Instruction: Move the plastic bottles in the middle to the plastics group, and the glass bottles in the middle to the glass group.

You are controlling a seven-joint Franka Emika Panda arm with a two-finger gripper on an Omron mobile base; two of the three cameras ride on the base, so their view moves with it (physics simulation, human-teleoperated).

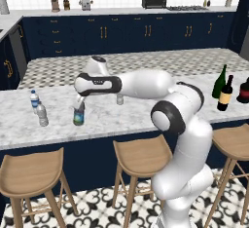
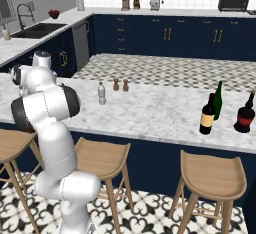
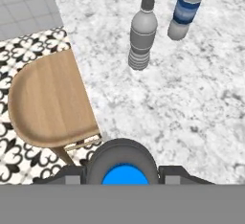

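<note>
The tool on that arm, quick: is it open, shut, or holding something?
Tool: shut on the blue-capped bottle, held up above the counter.

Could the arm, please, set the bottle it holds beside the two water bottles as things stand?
Probably yes: the hand grips the blue-capped bottle near the two water bottles, with bare counter between.
</note>
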